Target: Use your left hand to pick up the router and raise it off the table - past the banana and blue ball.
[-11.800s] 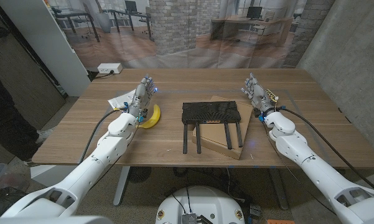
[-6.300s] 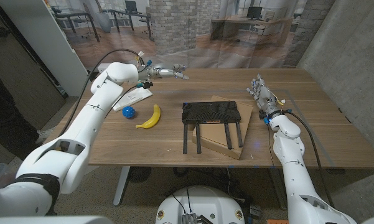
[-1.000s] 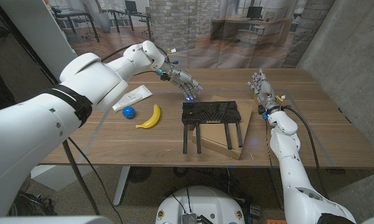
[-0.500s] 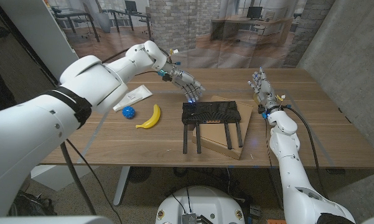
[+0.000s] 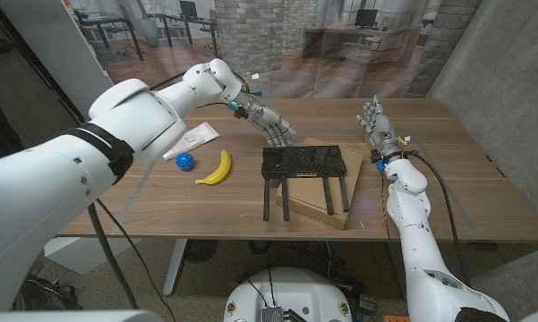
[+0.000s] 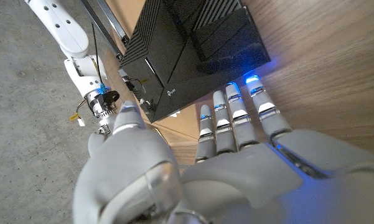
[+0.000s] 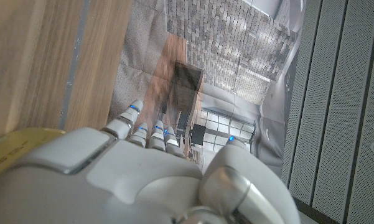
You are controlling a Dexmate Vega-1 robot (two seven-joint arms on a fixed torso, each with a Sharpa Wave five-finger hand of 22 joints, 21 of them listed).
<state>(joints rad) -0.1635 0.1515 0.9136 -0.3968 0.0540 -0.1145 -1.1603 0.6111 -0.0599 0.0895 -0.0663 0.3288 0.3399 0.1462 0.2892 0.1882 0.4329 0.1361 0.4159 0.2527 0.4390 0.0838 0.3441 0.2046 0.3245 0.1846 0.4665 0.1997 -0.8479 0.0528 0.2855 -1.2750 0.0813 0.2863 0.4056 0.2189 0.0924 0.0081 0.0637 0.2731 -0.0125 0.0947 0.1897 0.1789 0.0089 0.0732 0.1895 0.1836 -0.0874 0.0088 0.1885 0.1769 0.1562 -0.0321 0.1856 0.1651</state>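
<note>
Left hand [image 5: 276, 129] hovers released, fingers spread, just beyond the router [image 5: 303, 162]; right hand [image 5: 377, 131] stands released, fingers apart

From my seat I see a wooden surface [image 5: 206, 201] with a warm brown grain. Behind it hangs a printed backdrop [image 5: 251, 45] picturing an office with brick columns, desks and monitors. A grey concrete-look wall [image 5: 510, 80] stands on one side, a white panel [image 5: 58, 63] on the other. The floor [image 5: 72, 183] beneath is grey. Light is even and soft.
</note>
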